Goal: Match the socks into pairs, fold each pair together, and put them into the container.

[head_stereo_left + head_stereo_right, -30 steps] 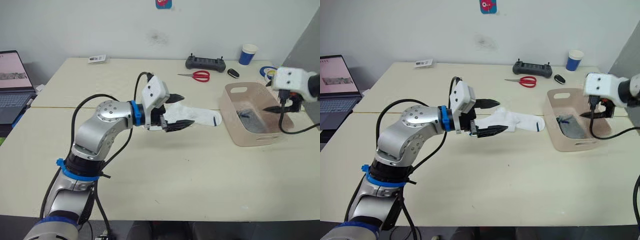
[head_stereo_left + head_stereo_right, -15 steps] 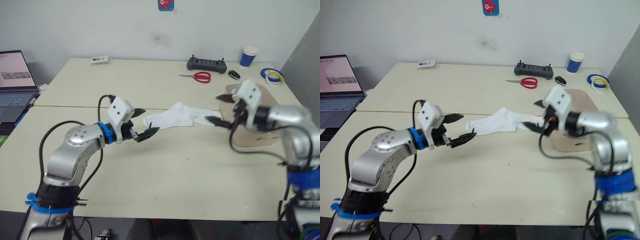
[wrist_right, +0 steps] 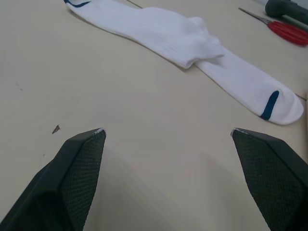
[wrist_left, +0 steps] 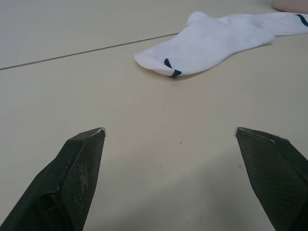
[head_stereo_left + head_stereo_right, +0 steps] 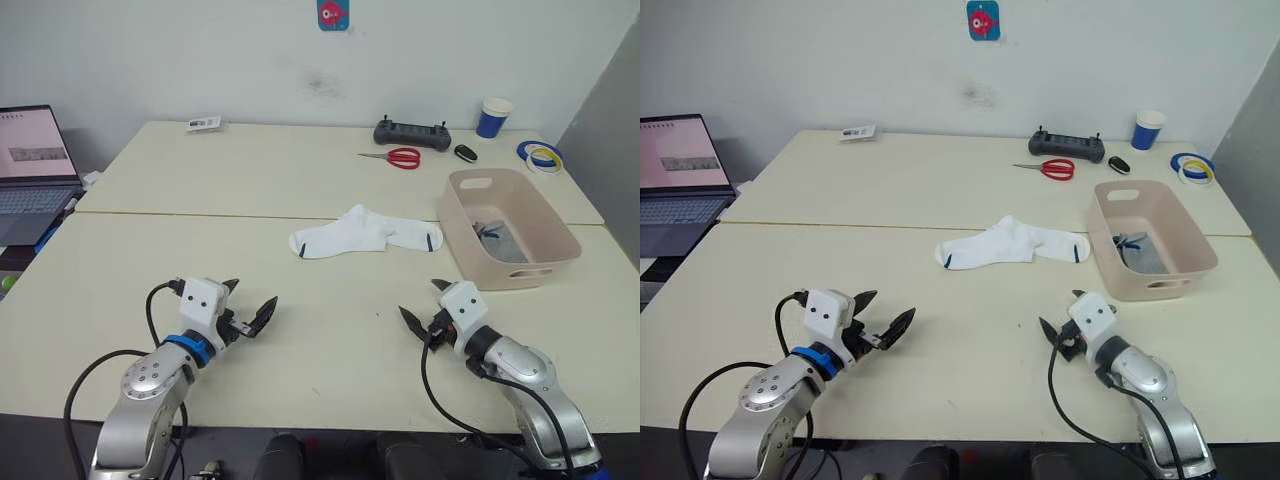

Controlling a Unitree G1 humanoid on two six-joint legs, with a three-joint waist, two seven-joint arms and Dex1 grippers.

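Two white socks (image 5: 365, 232) with dark toe marks lie overlapping end to end in the middle of the table, also seen in the left wrist view (image 4: 211, 41) and right wrist view (image 3: 163, 33). The pink-beige container (image 5: 525, 270) stands to their right with grey sock fabric (image 5: 500, 240) inside. My left gripper (image 5: 251, 295) hovers low near the table's front edge, open and holding nothing, well short of the socks. My right gripper (image 5: 420, 300) is also low near the front edge, open and holding nothing, in front of the container.
Along the back edge lie red scissors (image 5: 403, 155), a black controller (image 5: 411, 131), a black fob (image 5: 466, 152), a blue cup (image 5: 493, 117) and tape rolls (image 5: 538, 153). A laptop (image 5: 35, 170) stands at the far left. A small card (image 5: 203, 124) lies at the back.
Both arms have drawn back from the socks to the table's front edge. The right gripper came away from the container. The white socks stay lying on the table.
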